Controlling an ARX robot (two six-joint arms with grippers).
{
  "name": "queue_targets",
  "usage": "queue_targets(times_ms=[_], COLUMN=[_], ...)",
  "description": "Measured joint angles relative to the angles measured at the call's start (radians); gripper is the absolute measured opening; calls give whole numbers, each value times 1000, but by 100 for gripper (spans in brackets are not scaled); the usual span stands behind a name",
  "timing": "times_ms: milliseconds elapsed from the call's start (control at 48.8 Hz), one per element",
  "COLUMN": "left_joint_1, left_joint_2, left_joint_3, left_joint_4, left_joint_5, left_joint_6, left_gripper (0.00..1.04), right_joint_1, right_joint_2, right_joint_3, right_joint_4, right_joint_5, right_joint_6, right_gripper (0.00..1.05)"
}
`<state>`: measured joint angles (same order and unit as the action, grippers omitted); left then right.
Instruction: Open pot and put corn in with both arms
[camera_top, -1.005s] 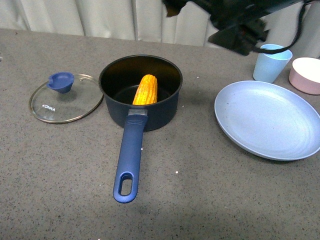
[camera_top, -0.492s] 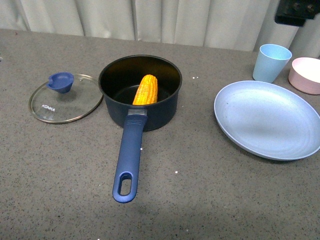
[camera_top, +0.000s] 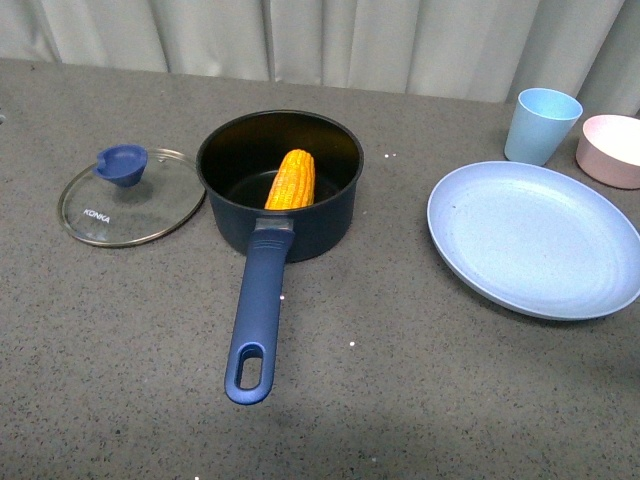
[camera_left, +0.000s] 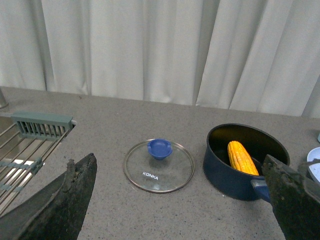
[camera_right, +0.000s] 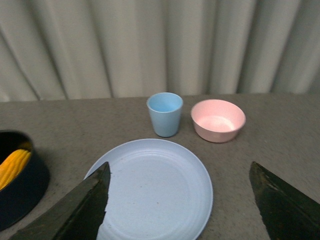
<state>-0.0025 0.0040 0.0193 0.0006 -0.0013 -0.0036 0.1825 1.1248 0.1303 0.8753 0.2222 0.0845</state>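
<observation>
Corn (camera_top: 291, 180) lies in pot (camera_top: 281, 183), lid (camera_top: 131, 196) off. Both grippers' jaws spread wide, empty. Risk: long handle (camera_top: 258, 315) (projecting toward counter's near edge) invites knocks.

The work surface was a grey speckled countertop (camera_top: 420, 400) spanning the whole front view. A pale pleated curtain (camera_top: 330, 40) closed off the far edge from 10 to 2 o'clock, with soft, even lighting and faint shadows. In the left wrist view, a metal wire rack (camera_left: 20, 150) with a grey-green slotted piece (camera_left: 41, 125) adjoined the counter.
</observation>
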Motion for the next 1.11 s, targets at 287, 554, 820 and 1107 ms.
queue_targets(times_ms=[287,554,820,1107], left_joint_1=[0,0,0,0], left_joint_2=[0,0,0,0], left_joint_3=[0,0,0,0], left_joint_4=[0,0,0,0], left_joint_5=[0,0,0,0], left_joint_6=[0,0,0,0], left_gripper=[98,98,98,98], right_joint_1=[-85,-179,-180,-180], right_joint_2=[-264,-465,-611,-738], right_joint_3=[-100,-122,-125,-125], right_joint_4=[-65,-235,-368,-488], right_joint_5=[-128,-220,-220,-220], right_joint_6=[-79,-83,-83,-83], right_gripper=[16,1,1,1])
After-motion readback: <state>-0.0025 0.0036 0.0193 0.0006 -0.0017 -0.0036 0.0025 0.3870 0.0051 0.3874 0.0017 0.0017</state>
